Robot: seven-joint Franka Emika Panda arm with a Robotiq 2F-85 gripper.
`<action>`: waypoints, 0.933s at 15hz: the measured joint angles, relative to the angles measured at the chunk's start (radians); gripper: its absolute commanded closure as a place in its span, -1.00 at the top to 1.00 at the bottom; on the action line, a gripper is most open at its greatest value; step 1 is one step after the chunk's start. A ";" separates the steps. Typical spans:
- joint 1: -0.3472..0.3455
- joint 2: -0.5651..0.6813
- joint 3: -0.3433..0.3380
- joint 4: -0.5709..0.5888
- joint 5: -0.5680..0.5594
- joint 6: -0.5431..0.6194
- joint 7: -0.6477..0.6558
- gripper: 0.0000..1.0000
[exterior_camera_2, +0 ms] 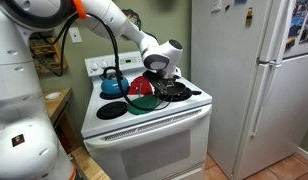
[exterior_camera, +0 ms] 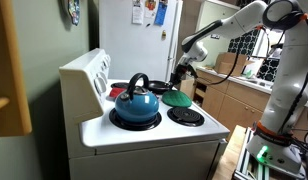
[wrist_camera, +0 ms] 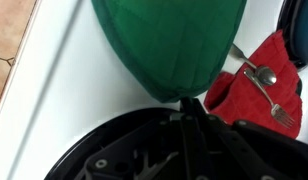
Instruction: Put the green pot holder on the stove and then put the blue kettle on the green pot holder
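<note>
Seen from the front of the stove [exterior_camera_2: 144, 128], the blue kettle [exterior_camera_2: 113, 82] sits far left on a back coil burner. It is upright, its handle arched over the lid, and well apart from the arm. I judge it waits there because its pad has to be laid first. Near left, a front burner [exterior_camera_2: 112, 110] lies bare.

Toward the middle, the green pot holder [wrist_camera: 169, 45] is over the white stove top. The flat red pad [wrist_camera: 256, 88] lies just beside it, carrying some cutlery [wrist_camera: 262, 76].

Right of centre, the gripper [wrist_camera: 187, 104] has its jaws pinched narrow on the near edge of the green pot holder, so the pad stretches away from the fingertips. Gripping the rim probably lets the flat cloth be lifted or dragged without the fingers scraping the stove. Whether the pad rests on the surface or hangs just above it I cannot tell.

Far right stands the white fridge [exterior_camera_2: 254, 80], clear of the work.
</note>
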 measured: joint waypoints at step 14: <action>0.026 -0.026 0.020 0.001 0.029 0.034 -0.100 0.59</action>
